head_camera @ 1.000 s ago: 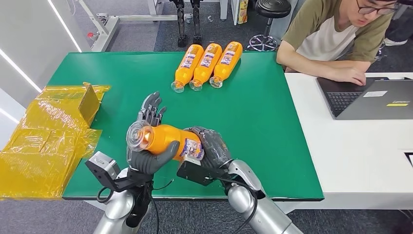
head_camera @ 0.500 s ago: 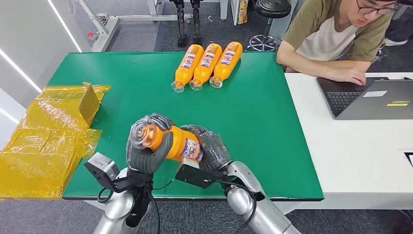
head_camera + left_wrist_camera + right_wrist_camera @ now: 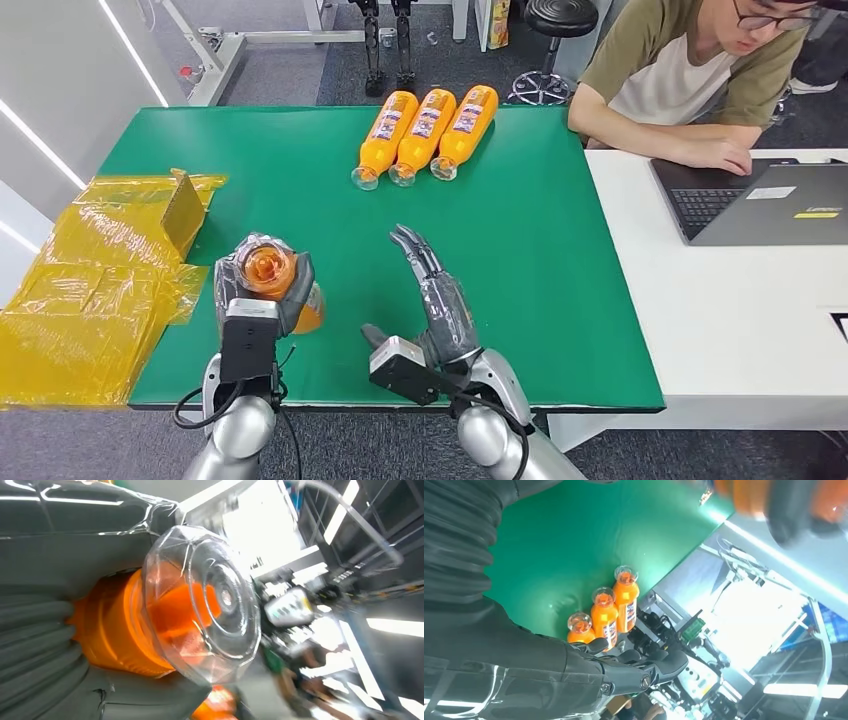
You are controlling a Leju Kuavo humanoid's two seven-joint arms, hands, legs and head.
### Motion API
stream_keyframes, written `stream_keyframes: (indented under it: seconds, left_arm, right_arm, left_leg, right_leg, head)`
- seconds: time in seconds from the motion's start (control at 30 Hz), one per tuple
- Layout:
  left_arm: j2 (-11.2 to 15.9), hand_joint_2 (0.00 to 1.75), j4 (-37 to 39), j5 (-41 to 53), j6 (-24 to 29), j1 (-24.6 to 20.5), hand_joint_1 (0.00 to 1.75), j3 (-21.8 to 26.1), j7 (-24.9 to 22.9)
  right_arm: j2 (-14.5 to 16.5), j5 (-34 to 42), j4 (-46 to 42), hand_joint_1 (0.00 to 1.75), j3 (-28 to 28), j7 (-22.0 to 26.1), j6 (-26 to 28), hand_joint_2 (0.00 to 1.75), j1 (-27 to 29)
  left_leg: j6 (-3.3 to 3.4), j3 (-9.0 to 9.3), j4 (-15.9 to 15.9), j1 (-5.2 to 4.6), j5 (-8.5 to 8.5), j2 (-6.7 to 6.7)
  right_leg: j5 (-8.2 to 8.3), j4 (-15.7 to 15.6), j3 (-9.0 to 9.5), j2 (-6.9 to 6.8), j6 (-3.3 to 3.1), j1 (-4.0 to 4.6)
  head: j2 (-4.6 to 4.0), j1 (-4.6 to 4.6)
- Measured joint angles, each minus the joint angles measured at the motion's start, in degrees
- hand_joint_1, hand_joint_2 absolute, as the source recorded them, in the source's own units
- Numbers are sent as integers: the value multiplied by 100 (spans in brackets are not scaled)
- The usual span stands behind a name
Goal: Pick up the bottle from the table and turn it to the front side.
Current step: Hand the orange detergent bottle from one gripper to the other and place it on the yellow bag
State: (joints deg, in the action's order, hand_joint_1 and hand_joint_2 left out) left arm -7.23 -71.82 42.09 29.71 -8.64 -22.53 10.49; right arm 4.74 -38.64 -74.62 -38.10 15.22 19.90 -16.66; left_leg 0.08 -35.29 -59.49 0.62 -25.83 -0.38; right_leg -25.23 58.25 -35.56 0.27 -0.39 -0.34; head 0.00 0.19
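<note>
On the green table (image 3: 560,270), three spare bottles (image 3: 425,130) lie side by side at 12 o'clock; yellow wrapping (image 3: 90,290) at 9. Right hand (image 3: 435,290), 6 o'clock, released, fingers straight. Left hand (image 3: 262,290), 7 o'clock, grasps the orange bottle (image 3: 268,268), clear cap toward the head camera

My arms are silver and rounded, with thin black cables looping beside each wrist. A boxy camera block, black with a pale grey face, is fixed at each wrist. My left robot hand (image 3: 262,290) and right robot hand (image 3: 440,300) are dark grey with darker fingers (image 3: 659,667) and a ribbed cover, glossy as if wrapped in clear film.
</note>
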Motion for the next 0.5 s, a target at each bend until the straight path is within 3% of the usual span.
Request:
stream_keyframes:
  seconds: [0.17,0.33,0.5]
  left_arm:
    - [352,175,-169,2983,896,137,175,575,-873]
    - [886,175,-147,4030,912,32,175,1059,-1133]
    - [1538,175,648,4248,726,-590,175,1163,-1235]
  right_arm:
    - [0,-47,-527,0,56,117,106,175,373]
    - [-2,415,-914,0,148,486,366,175,588]
    - [-2,693,-1100,0,154,736,520,175,684]
  left_leg:
    - [-11,1,2,1,-7,5]
    - [-12,3,4,1,-7,12]
    - [-20,5,4,2,0,12]
  right_leg:
    - [-4,1,-5,9,-3,0]
    - [-6,1,-6,11,-7,1]
    - [1,5,-6,10,-15,1]
  head:
    - [0,-1]
    - [0,0]
    - [0,0]
